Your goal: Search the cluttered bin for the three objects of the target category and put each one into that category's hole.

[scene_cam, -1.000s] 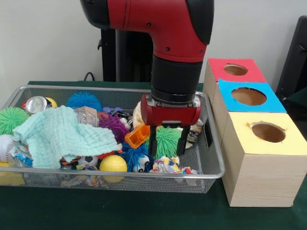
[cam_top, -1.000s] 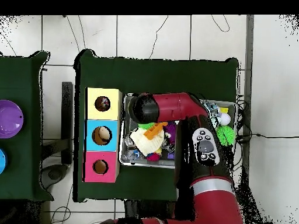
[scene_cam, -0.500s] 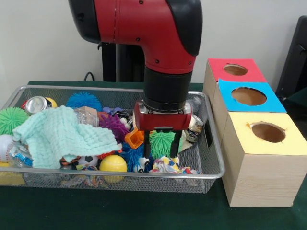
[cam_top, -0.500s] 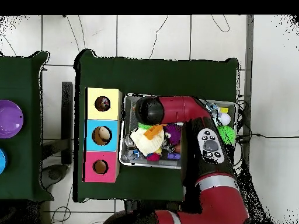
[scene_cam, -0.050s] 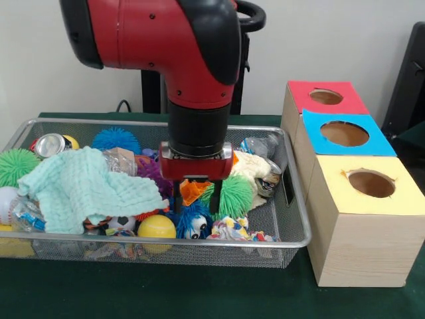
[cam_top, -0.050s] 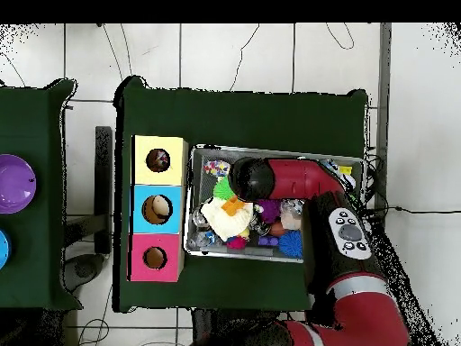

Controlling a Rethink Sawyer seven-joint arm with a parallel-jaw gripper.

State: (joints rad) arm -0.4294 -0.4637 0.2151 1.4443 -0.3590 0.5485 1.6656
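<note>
At the front rail of the wire bin [scene_cam, -0.050s: 199, 243] lie a yellow ball [scene_cam, -0.050s: 157, 227], a blue fuzzy toy with eyes [scene_cam, -0.050s: 192, 221] and a patterned rag [scene_cam, -0.050s: 234, 230]. Just behind them the gripper [scene_cam, -0.050s: 196, 197] hangs low in the clutter, its two dark fingers [scene_cam, -0.050s: 216, 196] set fully apart on either side of an orange piece [scene_cam, -0.050s: 194, 191]; they do not pinch it. A green spiky ball [scene_cam, -0.050s: 234, 195] sits just right of the gripper, with a cream soft toy [scene_cam, -0.050s: 252, 167] behind it. To the left a mint cloth [scene_cam, -0.050s: 83, 186] drapes over much of the bin, a white ball [scene_cam, -0.050s: 6, 201] and a second green spiky ball [scene_cam, -0.050s: 14, 164] at its left edge. Farther back are a purple spiky toy [scene_cam, -0.050s: 154, 171], a blue spiky ball [scene_cam, -0.050s: 115, 139] and a crushed can [scene_cam, -0.050s: 50, 144]. Right of the bin stands the wooden box [scene_cam, -0.050s: 352, 246] with three holes: yellow [scene_cam, -0.050s: 370, 183] nearest, blue [scene_cam, -0.050s: 344, 133] in the middle, red [scene_cam, -0.050s: 326, 96] farthest. In the overhead view the arm [cam_top, -0.050s: 297, 178] reaches across the bin [cam_top, -0.050s: 203, 150].
</note>
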